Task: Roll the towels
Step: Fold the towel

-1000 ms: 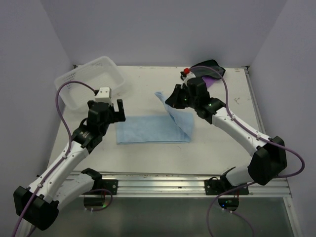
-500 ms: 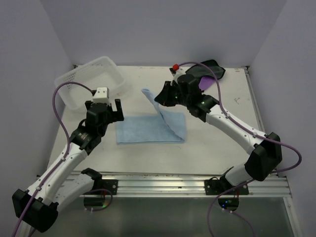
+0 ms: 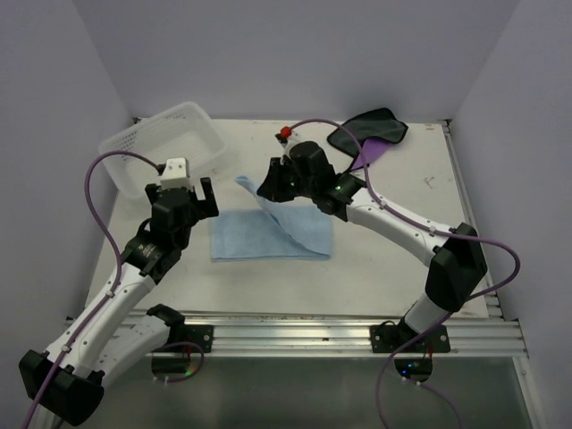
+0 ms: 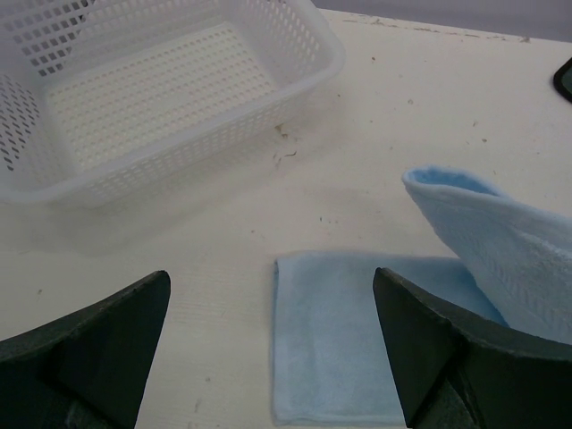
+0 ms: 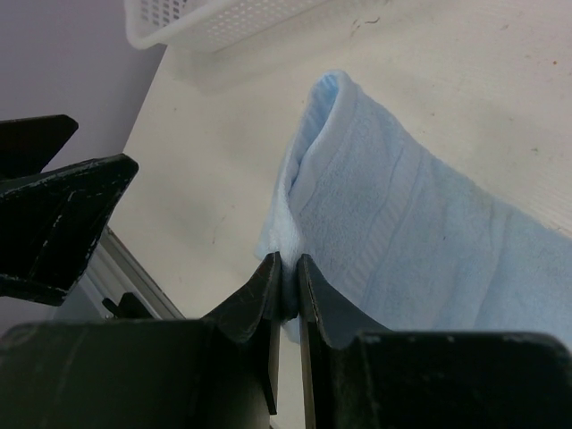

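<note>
White links (image 3: pixel 98 313), black joints (image 3: pixel 456 268); left hand (image 4: pixel 271 281), right hand (image 5: pixel 288 261) black; purple cables (image 3: pixel 90 183) alongside; red knob (image 3: pixel 284 133) on right wrist (image 3: pixel 308 165).

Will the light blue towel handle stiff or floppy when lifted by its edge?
Probably floppy: the light blue towel sags in a curve from the right hand to the table. Likely light, since a thin edge pinch carries the raised part. Its fuzzy ribbed weave suggests little slipping.
</note>
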`<action>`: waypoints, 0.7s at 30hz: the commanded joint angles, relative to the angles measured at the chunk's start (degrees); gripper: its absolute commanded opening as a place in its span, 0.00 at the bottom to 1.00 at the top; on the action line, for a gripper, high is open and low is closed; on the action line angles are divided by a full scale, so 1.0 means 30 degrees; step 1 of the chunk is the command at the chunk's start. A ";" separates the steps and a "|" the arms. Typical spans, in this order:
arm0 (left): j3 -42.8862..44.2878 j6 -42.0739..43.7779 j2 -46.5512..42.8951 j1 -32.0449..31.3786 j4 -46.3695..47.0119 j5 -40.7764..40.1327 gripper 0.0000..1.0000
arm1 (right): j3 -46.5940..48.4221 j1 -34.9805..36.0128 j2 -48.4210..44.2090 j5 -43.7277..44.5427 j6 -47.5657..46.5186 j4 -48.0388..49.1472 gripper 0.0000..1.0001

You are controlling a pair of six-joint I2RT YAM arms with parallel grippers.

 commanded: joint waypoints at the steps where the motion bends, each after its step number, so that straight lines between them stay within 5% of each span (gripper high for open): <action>1: 0.0111 -0.0035 -0.0234 0.0157 0.0309 -0.0596 0.99 | 0.1170 0.0477 0.0095 -0.0021 0.0296 0.0867 0.00; 21: 0.0111 -0.0035 -0.0469 0.0157 0.0279 -0.0713 1.00 | 0.1697 0.1796 0.3522 -0.1134 0.1410 0.2479 0.00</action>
